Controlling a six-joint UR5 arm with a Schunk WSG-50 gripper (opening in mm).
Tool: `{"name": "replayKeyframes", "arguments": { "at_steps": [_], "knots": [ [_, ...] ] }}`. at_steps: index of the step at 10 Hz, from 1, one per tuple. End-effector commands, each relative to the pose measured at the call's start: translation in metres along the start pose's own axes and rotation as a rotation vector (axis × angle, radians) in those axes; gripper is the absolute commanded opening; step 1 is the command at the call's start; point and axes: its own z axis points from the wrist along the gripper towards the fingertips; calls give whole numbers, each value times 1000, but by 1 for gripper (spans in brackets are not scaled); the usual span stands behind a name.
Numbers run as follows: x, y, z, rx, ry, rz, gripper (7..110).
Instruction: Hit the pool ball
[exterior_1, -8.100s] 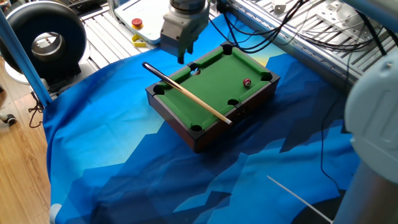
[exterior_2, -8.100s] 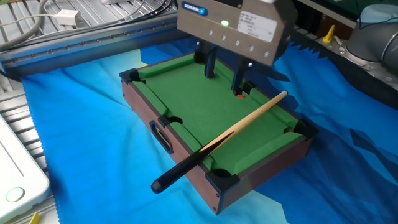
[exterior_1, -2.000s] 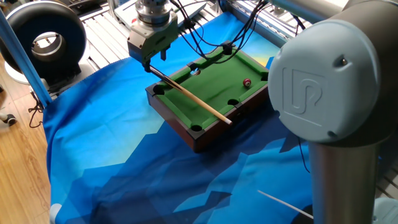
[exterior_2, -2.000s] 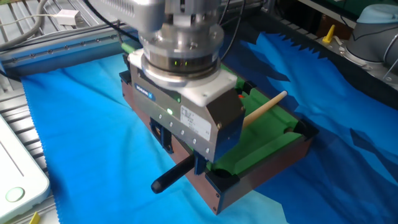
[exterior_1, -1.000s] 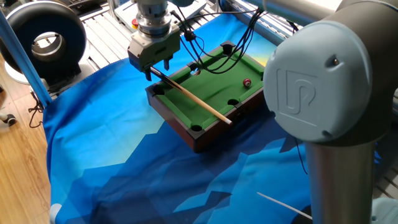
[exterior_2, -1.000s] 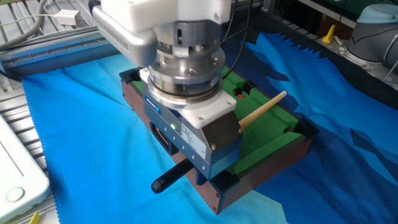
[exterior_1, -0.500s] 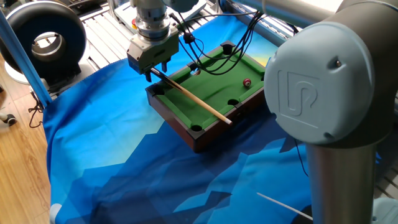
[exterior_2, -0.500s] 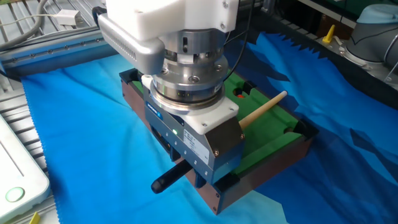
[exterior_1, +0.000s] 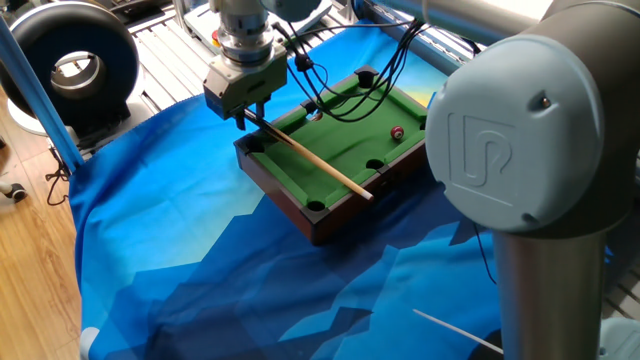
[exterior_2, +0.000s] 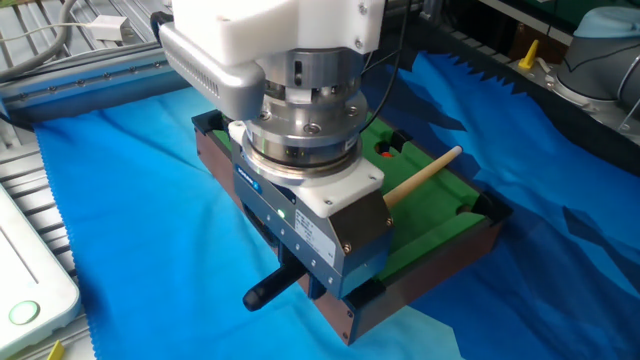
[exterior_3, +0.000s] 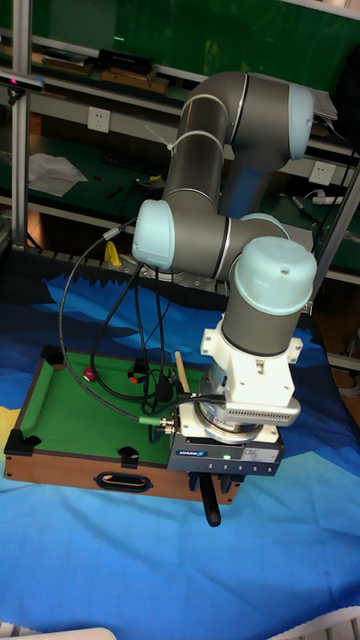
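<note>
Gripper (exterior_1: 247, 119) straddles slender wooden cue's (exterior_1: 320, 160) black butt.

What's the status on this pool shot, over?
Gripper down at the cue stick butt end, grip unconfirmed. Pool ball on the felt, unstruck. Path along the mini pool table clear.

Your arm (exterior_3: 215, 240) folds down from its shoulder at 12 o'clock, elbow bent, wrist pointing straight down. The gripper (exterior_1: 248, 118) hangs vertically at about 10 o'clock in one fixed view, its two fingers (exterior_1: 240, 119) pointing down with a narrow gap between them; whether they are clamped is unclear.
</note>
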Motion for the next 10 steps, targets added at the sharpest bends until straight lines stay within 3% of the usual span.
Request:
{"name": "replayKeyframes", "arguments": {
  "at_steps": [1,3,5,10],
  "knots": [
    [-1,2,-1,-12,-2,12,7],
    [-4,0,0,-14,-16,-3,7],
    [-13,-11,0,23,-54,-14,7],
    [-15,-2,-8,1,-74,-114,7]
  ]
}}
